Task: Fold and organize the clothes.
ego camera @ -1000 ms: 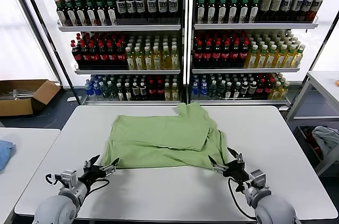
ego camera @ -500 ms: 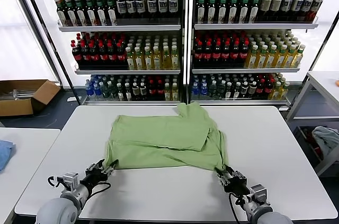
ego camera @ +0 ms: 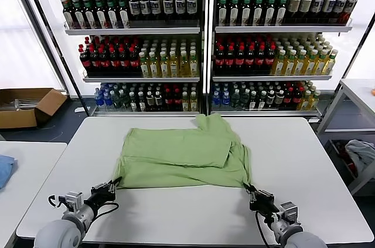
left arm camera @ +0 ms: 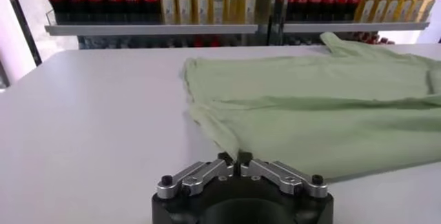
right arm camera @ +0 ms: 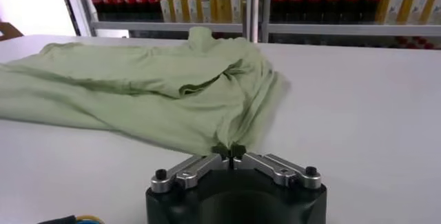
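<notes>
The light green shirt [ego camera: 183,155] lies partly folded on the white table [ego camera: 187,216], its collar end toward the right. No print or buttons show. My left gripper [ego camera: 111,187] is shut on the shirt's near left corner. In the left wrist view the left gripper [left arm camera: 235,158] pinches the shirt's hem [left arm camera: 220,130]. My right gripper [ego camera: 252,192] is shut on the near right corner. In the right wrist view the right gripper [right arm camera: 229,151] pinches a bunched fold of the shirt [right arm camera: 151,84].
Shelves of bottles [ego camera: 199,43] stand behind the table. A cardboard box [ego camera: 26,106] lies on the floor at the left. A blue cloth [ego camera: 4,169] lies on a side table at the left. A pale cloth [ego camera: 362,153] lies at the right.
Both grippers were open near the shirt's front corners. They have closed on the corners.
</notes>
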Available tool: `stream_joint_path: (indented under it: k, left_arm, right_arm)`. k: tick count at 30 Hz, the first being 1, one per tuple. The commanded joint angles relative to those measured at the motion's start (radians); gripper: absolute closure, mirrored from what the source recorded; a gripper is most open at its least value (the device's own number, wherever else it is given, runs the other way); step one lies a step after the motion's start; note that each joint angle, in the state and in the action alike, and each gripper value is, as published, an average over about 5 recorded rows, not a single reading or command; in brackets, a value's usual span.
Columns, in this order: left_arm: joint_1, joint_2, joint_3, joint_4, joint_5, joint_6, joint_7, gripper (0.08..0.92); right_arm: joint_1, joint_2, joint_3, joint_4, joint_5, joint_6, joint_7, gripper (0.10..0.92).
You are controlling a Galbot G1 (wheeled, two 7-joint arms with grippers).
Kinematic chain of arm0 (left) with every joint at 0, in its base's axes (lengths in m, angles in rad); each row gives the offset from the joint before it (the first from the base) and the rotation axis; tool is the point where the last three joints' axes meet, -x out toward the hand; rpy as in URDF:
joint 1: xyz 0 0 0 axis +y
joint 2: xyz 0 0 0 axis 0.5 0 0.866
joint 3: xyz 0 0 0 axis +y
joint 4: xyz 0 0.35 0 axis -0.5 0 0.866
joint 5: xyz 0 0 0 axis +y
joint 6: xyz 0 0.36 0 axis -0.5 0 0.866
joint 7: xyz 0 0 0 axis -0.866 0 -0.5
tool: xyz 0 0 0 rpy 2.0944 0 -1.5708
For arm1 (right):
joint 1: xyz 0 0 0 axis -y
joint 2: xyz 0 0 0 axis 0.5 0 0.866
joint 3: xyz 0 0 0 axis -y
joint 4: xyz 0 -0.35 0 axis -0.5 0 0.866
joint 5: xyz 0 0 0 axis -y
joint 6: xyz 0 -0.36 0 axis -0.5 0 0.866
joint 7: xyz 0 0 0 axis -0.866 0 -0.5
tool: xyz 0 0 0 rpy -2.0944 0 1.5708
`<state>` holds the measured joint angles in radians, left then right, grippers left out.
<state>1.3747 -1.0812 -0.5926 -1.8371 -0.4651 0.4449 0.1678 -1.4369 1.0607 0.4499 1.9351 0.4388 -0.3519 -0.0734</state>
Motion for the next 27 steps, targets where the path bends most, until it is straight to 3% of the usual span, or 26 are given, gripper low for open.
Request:
stream_joint_path:
  k: [1, 16, 27]
  left_arm:
    - [0.037, 0.033, -0.019, -0.029, -0.004, -0.005, 0.003, 0.897]
    - [0.25, 0.023, -0.141, -0.195, 0.036, -0.011, 0.014, 0.897]
    - [0.472, -0.035, -0.229, -0.337, 0.08, 0.0, 0.009, 0.898]
  right_arm:
    - [-0.004, -0.044, 0.026, 0.0, 0.021, 0.005, -0.011, 0.908]
    - [-0.338, -0.049, 0.163, 0.235, -0.008, 0.033, -0.053, 0.908]
    - [-0.534, -0.01, 0.18, 0.332, -0.097, 0.058, -0.056, 0.908]
